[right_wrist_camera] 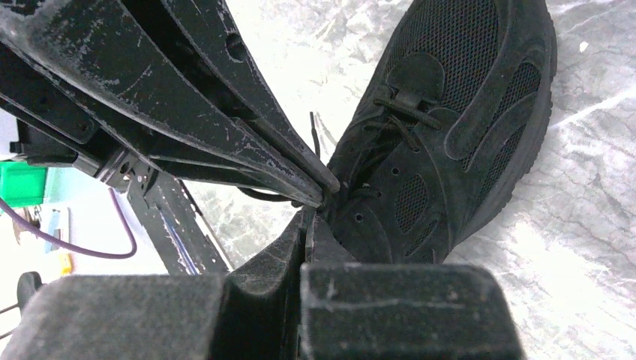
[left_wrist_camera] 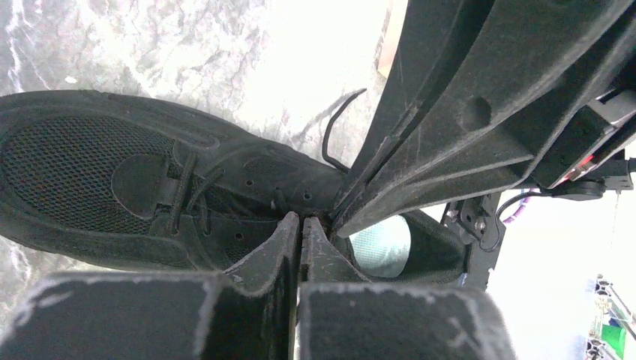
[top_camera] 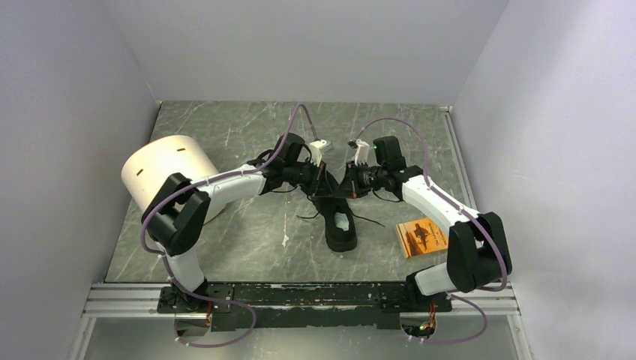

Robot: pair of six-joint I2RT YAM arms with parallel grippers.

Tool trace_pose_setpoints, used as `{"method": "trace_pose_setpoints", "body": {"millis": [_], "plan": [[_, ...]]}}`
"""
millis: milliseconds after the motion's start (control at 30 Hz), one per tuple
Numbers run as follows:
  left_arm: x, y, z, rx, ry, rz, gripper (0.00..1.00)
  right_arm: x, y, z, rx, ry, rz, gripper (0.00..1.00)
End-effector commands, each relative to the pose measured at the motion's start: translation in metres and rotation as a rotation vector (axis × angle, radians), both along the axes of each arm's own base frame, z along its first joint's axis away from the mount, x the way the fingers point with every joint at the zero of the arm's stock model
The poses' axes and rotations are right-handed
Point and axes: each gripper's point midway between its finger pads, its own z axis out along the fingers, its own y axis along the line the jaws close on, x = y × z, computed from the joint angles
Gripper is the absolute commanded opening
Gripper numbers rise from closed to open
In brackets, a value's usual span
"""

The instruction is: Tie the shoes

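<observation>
Shoe (top_camera: 340, 225): one black low-top, upright on its sole near the middle of the table (top_camera: 247, 142), heel toward the arm bases, toe pointing away, pale insole (top_camera: 343, 222) showing through the opening. Laces (top_camera: 369, 220): thin, black, untied; loose ends trail onto the table on both sides of the shoe, and one curls up beside the eyelets in the left wrist view. Left gripper (left_wrist_camera: 301, 223): jaws pressed together, tips down at the upper eyelets just ahead of the shoe's opening; whether a lace is pinched between them cannot be told. Right gripper (right_wrist_camera: 307, 219): jaws likewise closed, tips at the same spot, coming in from the opposite side; hold on a lace cannot be told. The two grippers' tips meet almost touching above the tongue. White cylinder (top_camera: 166, 176): on the table at far left, partly behind the left arm, well apart from the shoe. Orange booklet (top_camera: 421, 237): flat on the table to the right of the shoe, beside the right arm.
</observation>
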Motion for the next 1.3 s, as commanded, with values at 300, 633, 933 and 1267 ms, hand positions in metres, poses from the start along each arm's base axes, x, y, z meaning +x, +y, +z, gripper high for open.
{"method": "trace_pose_setpoints", "body": {"millis": [300, 633, 933, 1267], "plan": [[0.006, -0.020, 0.016, -0.166, 0.012, -0.002, 0.05, -0.009, 0.021, 0.027, 0.199, -0.004, 0.031, 0.00], [-0.014, -0.022, 0.010, -0.303, 0.092, -0.049, 0.05, -0.013, 0.034, 0.035, 0.243, -0.003, 0.056, 0.00], [-0.002, -0.022, 0.007, -0.317, 0.034, -0.020, 0.05, 0.001, 0.011, 0.048, 0.096, -0.093, 0.007, 0.27], [0.007, -0.019, 0.007, -0.251, -0.029, -0.022, 0.05, 0.074, -0.069, 0.014, -0.241, -0.441, -0.030, 0.44]]}}
